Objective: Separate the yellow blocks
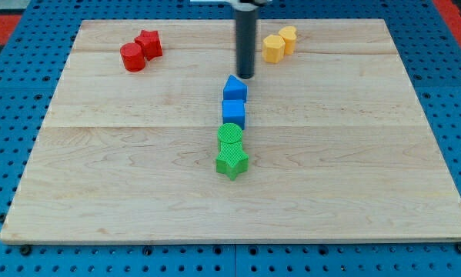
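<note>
Two yellow blocks touch each other near the view's top, right of centre: a yellow hexagon (pixel 273 48) and a yellow heart (pixel 288 38) just up and right of it. My tip (pixel 246 76) stands on the board below and left of the yellow hexagon, apart from it. The tip is just above the topmost blue block (pixel 235 89), close to it.
A column runs down the middle: a blue pentagon-like block, a blue cube (pixel 233 113), a green cylinder (pixel 230 136), a green star (pixel 232 162). A red cylinder (pixel 132 58) and a red star (pixel 148 44) touch at the top left. The wooden board (pixel 369 192) lies on a blue pegboard.
</note>
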Motion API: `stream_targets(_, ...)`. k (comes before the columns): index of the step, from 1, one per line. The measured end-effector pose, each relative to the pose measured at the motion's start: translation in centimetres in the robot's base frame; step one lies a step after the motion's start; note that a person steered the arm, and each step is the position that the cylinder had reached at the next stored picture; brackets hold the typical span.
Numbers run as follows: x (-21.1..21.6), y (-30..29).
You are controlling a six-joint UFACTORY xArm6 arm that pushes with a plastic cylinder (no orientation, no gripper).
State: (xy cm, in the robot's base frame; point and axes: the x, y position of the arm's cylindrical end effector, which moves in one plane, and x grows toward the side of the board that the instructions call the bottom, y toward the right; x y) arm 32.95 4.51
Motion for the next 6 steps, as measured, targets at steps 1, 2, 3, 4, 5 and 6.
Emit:
stream_targets(1, -2.6, 4.5)
stream_targets(2, -6.8, 5.5)
stream_targets(3, -8.4, 5.4)
stream_targets(4, -8.9, 3.8)
stream_targets(5, -8.8, -1.4)
stream_targets(6, -12.5, -1.6)
